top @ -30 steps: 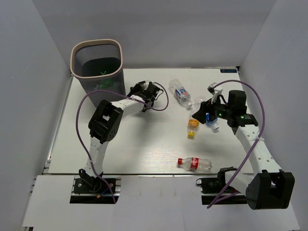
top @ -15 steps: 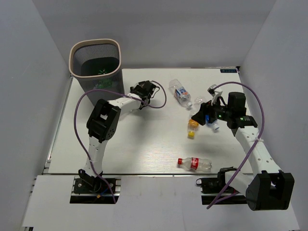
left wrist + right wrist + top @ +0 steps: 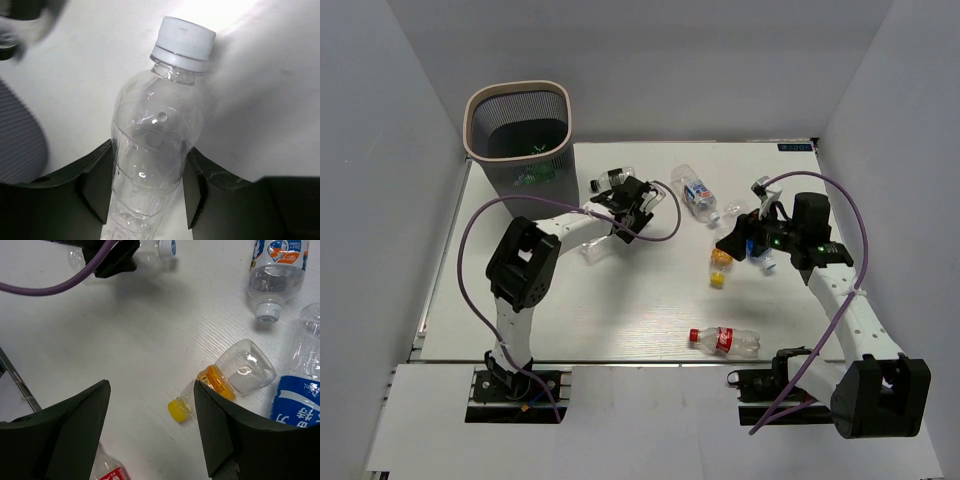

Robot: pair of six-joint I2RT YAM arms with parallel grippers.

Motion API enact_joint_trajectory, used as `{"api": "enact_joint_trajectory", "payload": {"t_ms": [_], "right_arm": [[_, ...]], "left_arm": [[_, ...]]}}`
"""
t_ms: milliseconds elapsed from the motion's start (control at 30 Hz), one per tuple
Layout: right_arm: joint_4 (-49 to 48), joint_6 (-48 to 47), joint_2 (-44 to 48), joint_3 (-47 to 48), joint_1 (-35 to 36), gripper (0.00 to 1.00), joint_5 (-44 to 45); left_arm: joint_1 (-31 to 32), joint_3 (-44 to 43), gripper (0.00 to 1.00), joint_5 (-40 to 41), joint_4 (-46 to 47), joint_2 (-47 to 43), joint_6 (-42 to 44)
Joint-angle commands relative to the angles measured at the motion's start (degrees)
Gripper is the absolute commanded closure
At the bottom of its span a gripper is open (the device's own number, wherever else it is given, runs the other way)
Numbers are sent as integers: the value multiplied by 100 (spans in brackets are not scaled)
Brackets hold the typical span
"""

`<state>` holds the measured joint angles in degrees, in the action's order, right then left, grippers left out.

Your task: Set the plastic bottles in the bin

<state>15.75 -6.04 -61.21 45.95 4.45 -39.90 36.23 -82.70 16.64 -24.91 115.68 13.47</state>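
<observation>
Top external: white wood-grain table [image 3: 620,310] carries the bin [image 3: 500,172], grey walls [image 3: 720,60] around.

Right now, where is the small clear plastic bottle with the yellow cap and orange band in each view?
Top external: the small clear yellow-capped bottle lies just right of centre.
Left wrist: not in it.
Right wrist: lower right of centre, cap toward the lower left.
Shared landmark: the clear bottle with the blue and orange label, farther up in both.

White wood-grain tbl [image 3: 620,305] — plain pale-grey walls [image 3: 720,70] back, L & R; soft even light.
</observation>
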Motion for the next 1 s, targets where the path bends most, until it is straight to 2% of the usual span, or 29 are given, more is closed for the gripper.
{"api": "enact_joint_trajectory", "payload": {"t_ms": [0, 200, 300, 333, 433, 467, 667, 733, 800, 867, 900, 967], "right_arm": [[-248, 68, 127, -43, -41, 26, -150], [-300, 42, 197, -165, -41, 28, -141], [-352, 121, 250, -201, -32, 40, 52], [-371, 121, 311, -218, -49, 50, 148], [-537, 138, 416, -315, -49, 70, 465], [-538, 121, 426, -333, -49, 83, 535], [-582, 60, 338, -306, -93, 85, 896], [-608, 33, 347, -315, -76, 85, 887], [-687, -11, 303, -315, -76, 85, 861], [-722, -37, 259, -306, -67, 85, 861], [-714, -98, 215, -263, -67, 83, 878], [-740, -116, 162, -227, -84, 83, 887]], "left_arm": [[182, 175, 80, -1364, -199, -483, -407], [183, -492, 82, -1752, -252, -1388, -530], [131, -1089, 84, -1700, -304, -1583, -662], [130, -1239, 84, -1639, -357, -1662, -810], [69, -1819, 84, -1253, -357, -1724, -864], [69, -2133, 84, -1147, -357, -1776, -864], [-54, -3576, 84, -31, -95, -1645, -1066], [-212, -3657, 84, 511, 186, -1697, -1241], [-387, -3719, 89, 1170, 652, -1759, -1320], [-520, -3771, 100, 1612, 873, -1759, -1321], [-642, -3893, 100, 1997, 873, -1707, -1321], [-809, -4034, 100, 2176, 873, -1619, -1321]]}}
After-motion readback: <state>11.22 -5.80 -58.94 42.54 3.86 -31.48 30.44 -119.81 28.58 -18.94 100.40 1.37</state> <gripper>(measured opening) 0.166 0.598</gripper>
